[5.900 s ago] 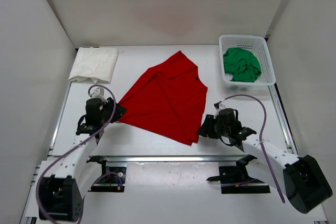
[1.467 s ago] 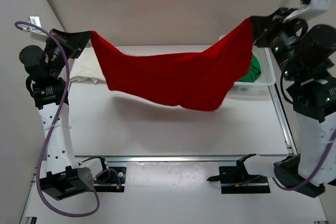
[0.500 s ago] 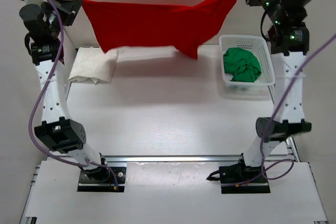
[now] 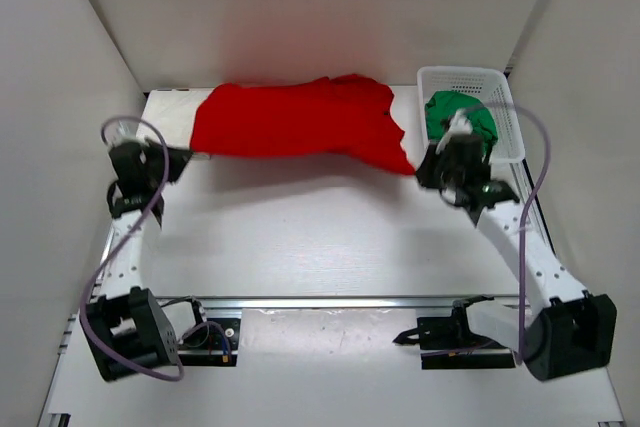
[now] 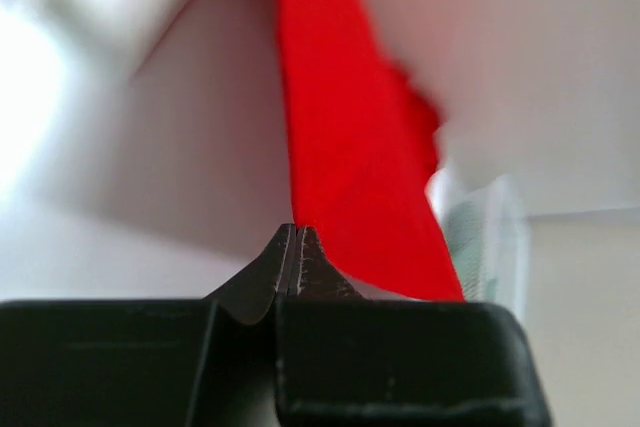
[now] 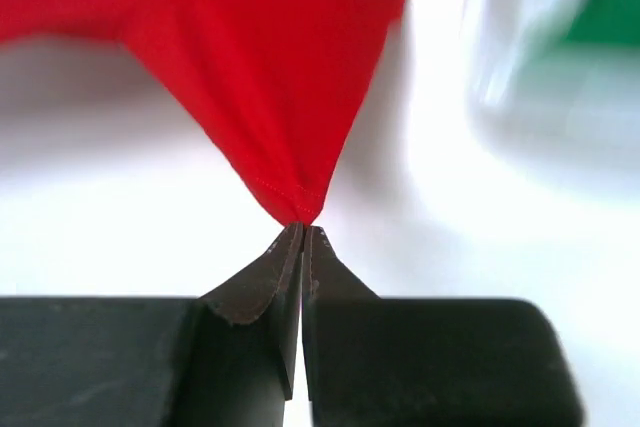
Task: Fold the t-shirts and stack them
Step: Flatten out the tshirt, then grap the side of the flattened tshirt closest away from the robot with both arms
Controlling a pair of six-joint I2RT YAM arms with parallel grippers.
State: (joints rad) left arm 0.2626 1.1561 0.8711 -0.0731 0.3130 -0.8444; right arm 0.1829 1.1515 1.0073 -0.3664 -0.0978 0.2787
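Crosswise, red t-shirt [image 4: 300, 127] between left end effector [image 4: 184, 158] and right end effector [image 4: 419, 171] — each tight-closed on a corner.

Bright red cloth t-shirt [image 4: 300, 125] stretches wide across the worktop's [image 4: 330, 237] far side; crumpled bright green t-shirt [image 4: 462, 119] sits in a white mesh basket [image 4: 505, 97] at right.
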